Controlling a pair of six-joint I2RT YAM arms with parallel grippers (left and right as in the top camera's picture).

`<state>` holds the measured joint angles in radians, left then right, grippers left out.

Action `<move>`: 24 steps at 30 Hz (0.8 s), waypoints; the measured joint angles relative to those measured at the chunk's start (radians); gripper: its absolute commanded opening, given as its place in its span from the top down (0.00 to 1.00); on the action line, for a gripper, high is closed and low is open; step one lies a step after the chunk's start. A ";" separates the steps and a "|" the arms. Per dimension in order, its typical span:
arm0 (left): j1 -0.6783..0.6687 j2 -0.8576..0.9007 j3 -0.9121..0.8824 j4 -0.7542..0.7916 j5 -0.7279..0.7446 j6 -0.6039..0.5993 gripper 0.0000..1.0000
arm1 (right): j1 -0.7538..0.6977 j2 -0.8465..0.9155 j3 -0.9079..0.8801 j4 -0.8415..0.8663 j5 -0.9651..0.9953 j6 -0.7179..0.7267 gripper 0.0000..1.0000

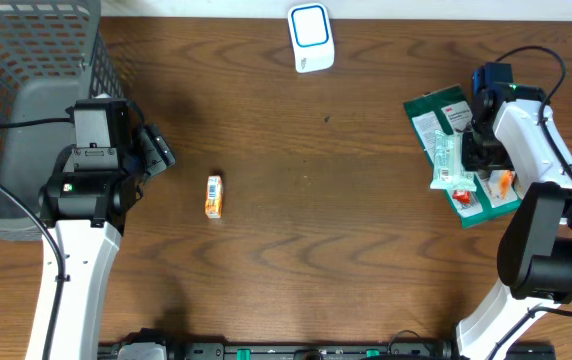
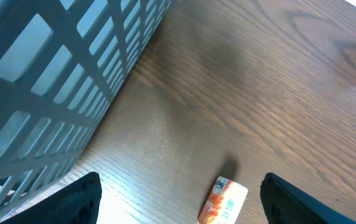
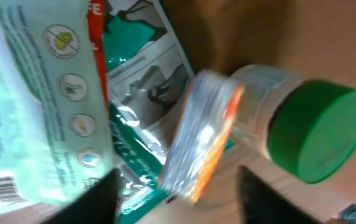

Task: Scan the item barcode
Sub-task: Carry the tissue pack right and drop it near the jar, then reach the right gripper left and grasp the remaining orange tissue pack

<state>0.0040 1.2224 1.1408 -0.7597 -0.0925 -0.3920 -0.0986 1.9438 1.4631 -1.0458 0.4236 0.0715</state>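
Note:
A small orange-and-white box (image 1: 213, 196) lies on the wooden table, left of centre. My left gripper (image 1: 158, 152) hovers to its left, open. In the left wrist view the box (image 2: 223, 200) lies just ahead, between the spread fingertips of the left gripper (image 2: 184, 205), nearer the right one. The white scanner (image 1: 311, 37) with a blue face stands at the back centre. My right gripper (image 1: 474, 150) is over a pile of goods at the right. In its wrist view the right gripper (image 3: 178, 199) is open, and a silver-and-orange packet (image 3: 200, 137) lies loose ahead of the jaws.
A grey plastic basket (image 1: 26, 90) fills the back left corner, close behind the left arm. The right pile holds a green pouch (image 1: 436, 110), a white wipes pack (image 3: 35, 106) with a barcode, and a jar with a green lid (image 3: 315, 130).

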 measured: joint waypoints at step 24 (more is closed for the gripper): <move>0.000 0.000 0.000 0.000 0.000 0.000 0.17 | 0.166 0.000 0.060 0.063 -0.550 0.169 0.01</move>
<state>0.0040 1.2224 1.1408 -0.7597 -0.0925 -0.3920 0.0673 1.9434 1.5227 -0.9825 -0.1268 0.2405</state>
